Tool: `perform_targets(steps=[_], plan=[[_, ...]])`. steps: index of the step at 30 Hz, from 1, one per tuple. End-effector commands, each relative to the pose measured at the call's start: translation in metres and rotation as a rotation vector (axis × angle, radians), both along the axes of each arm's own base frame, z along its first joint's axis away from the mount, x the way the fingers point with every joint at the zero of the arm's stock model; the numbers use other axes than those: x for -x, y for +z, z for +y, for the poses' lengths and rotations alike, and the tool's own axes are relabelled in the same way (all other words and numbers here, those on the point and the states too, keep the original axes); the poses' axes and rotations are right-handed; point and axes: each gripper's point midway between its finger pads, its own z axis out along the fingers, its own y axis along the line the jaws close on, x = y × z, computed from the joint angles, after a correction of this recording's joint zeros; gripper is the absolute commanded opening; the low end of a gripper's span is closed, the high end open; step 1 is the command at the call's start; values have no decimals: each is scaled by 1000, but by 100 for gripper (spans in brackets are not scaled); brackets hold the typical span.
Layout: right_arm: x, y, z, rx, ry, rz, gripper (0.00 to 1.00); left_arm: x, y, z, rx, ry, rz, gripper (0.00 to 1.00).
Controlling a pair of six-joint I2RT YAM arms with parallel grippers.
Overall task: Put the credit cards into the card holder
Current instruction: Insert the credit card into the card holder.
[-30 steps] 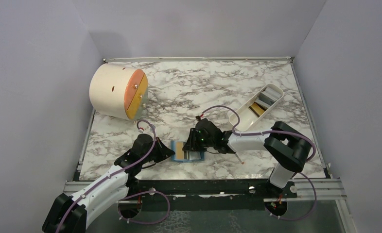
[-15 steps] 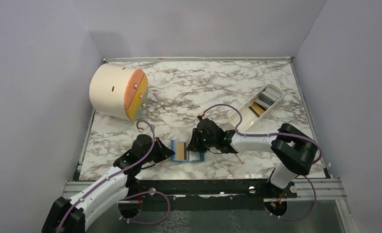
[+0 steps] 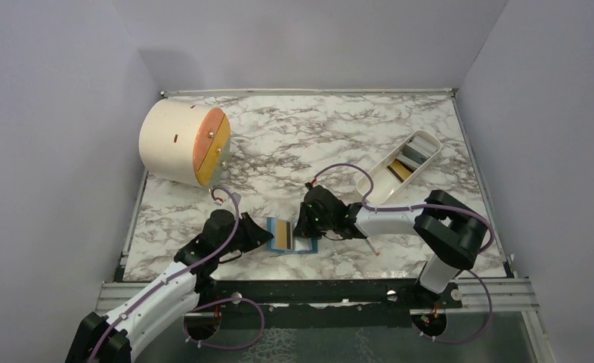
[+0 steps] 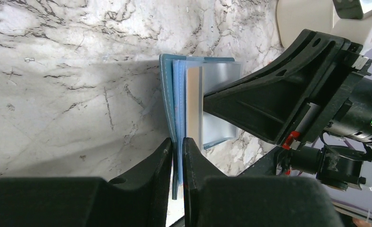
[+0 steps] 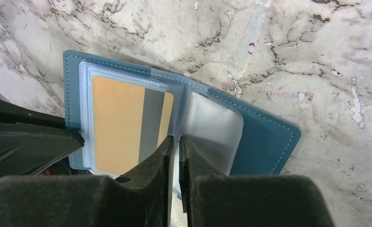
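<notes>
The teal card holder [image 3: 288,234] lies open on the marble between the two arms. A gold credit card [image 5: 115,123] with a dark stripe sits in its left clear sleeve. My left gripper [image 4: 177,142] is shut on the holder's left cover edge [image 4: 167,94], coming in from the left [image 3: 266,237]. My right gripper [image 5: 175,139] is shut on a clear sleeve page [image 5: 212,127] at the holder's middle fold, with the teal right flap [image 5: 264,142] lying flat beyond it. More credit cards [image 3: 401,168] stand in the white tray.
The white oblong tray [image 3: 363,187] lies slantwise at the back right. A large cream drum with an orange face [image 3: 174,142] rests on its side at the back left. A thin white stick with a red tip [image 3: 371,248] lies near the right arm.
The right gripper's jaws have closed on the clear sleeve page. The right arm drew slightly left toward the holder. The left gripper stays on the cover edge.
</notes>
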Motion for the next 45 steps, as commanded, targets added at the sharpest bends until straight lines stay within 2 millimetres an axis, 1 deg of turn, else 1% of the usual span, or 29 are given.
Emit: perform_targets(steps=[1, 11, 15, 20, 24, 31, 34, 38, 45], plan=[[0, -5, 2, 13, 14, -15, 10, -2, 11, -7, 47, -23, -37, 18], [3, -10, 3, 4, 25, -4, 8, -3, 14, -14, 91, -44, -52, 17], [3, -10, 2, -1, 23, -6, 8, -3, 13, -16, 96, -54, -51, 12], [5, -11, 4, -10, 31, 0, 8, -4, 19, -21, 127, -69, -71, 5], [5, -11, 5, -22, 36, -2, 8, -3, 19, -23, 138, -80, -75, 2], [7, -14, 6, -30, 43, -1, 8, 0, 8, -22, 121, -87, -49, 5], [6, -13, 6, -31, 46, -4, 8, -1, 6, -21, 110, -85, -43, 12], [5, -13, 7, -29, 49, -13, 8, -1, 3, -20, 81, -86, -35, 18], [5, -14, 6, -27, 49, -20, 8, -2, -3, -19, 44, -94, -20, 19]])
